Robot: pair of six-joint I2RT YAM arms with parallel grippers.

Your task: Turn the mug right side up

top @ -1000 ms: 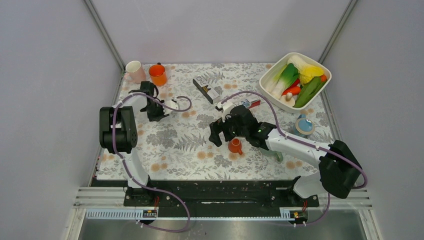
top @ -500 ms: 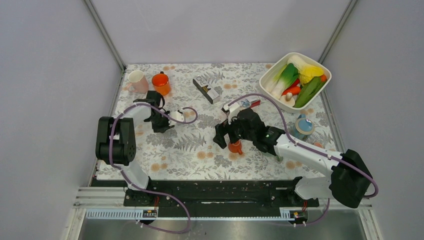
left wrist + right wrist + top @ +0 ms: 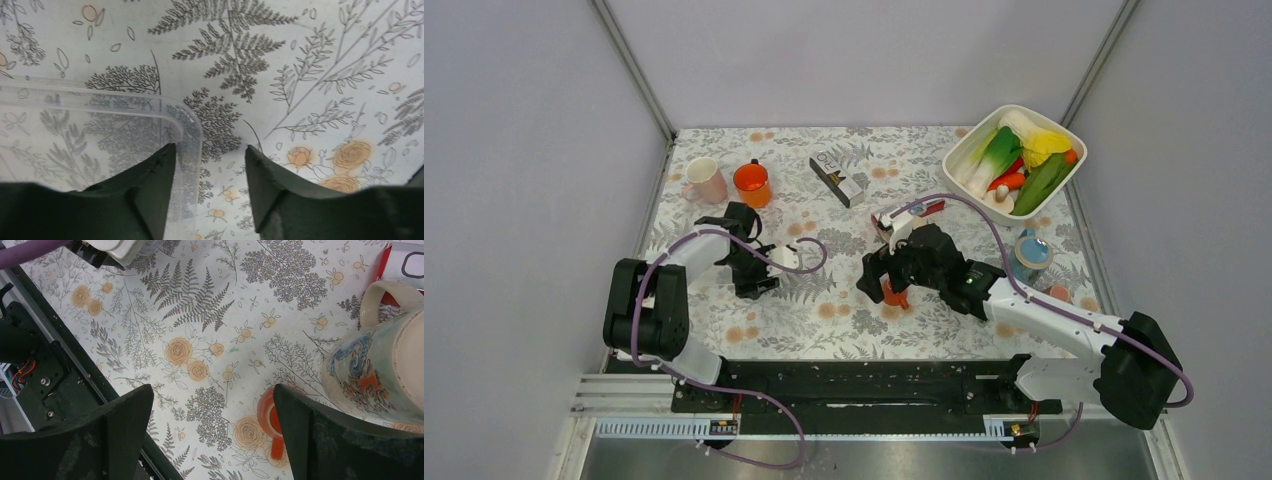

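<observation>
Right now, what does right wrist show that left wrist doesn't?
Only right wrist: the small orange mug, partly behind one finger of the open right claw; a cream ceramic mug with blue and orange painting next to it; and the black base rail at the table edge.
Only left wrist: a clear plastic container, whose rounded corner reaches into the gap of the open left claw.
Both: the fern-and-flower printed table cover.
</observation>
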